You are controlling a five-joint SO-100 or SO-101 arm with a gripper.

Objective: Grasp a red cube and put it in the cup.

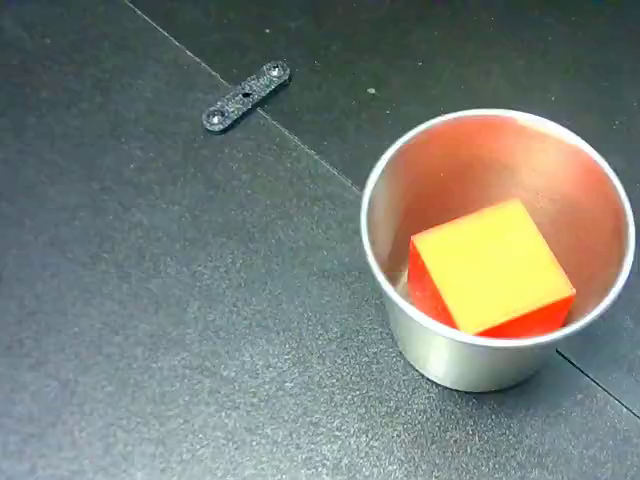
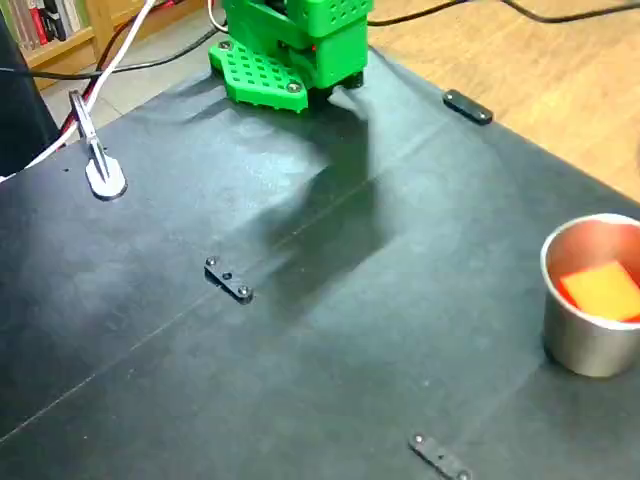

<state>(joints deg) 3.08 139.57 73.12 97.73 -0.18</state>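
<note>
Both fixed views show the red cube (image 1: 490,268) already inside the cup (image 1: 455,355), lying a little tilted against the near wall, its lighter orange top face turned up. It looks solid and stiff, with smooth faces and sharp edges — probably light, and somewhat slippery between hard fingers. If somebody must take it again, I would pinch it on two opposite flat faces, not on the corners; inside the cup there is little room for that. The cup seems thin steel, shiny, easy to push or tip over on the black table (image 1: 150,330). Further away in a fixed view a small black bracket (image 1: 246,96) lies across a seam of the mat. Farthest, the green arm base (image 2: 292,45) stands at the table's back edge — the gripper itself is out of view, so the jaws I cannot judge.
</note>
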